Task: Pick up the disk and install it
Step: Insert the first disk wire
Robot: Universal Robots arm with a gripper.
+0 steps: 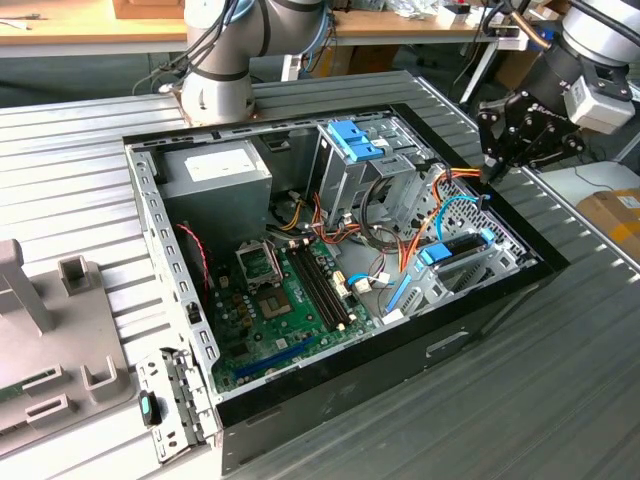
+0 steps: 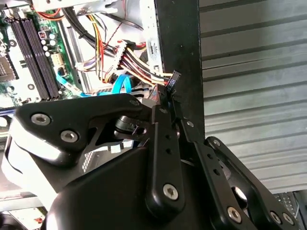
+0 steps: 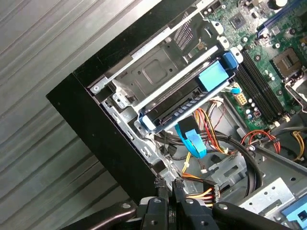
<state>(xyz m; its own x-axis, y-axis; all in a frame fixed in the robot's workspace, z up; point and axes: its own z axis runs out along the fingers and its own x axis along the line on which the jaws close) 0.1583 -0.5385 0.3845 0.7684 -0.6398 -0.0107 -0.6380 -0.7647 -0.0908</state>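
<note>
Disk (image 1: 460, 246) stands on its edge in a metal slot inside the open computer case (image 1: 330, 400), right of the middle of the exterior view. Its light blue frame shows at both ends. The gripper (image 1: 492, 160) hangs in the upper right of that view, over the case's black edge, near the disk but not touching it. Its fingers (image 3: 158, 184) are almost together and hold a small black cable connector.

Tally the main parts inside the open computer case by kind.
Disk in its blue bracket: 1
Power supply: 1
Motherboard: 1
Tall metal cage: 1
Total: 4
</note>
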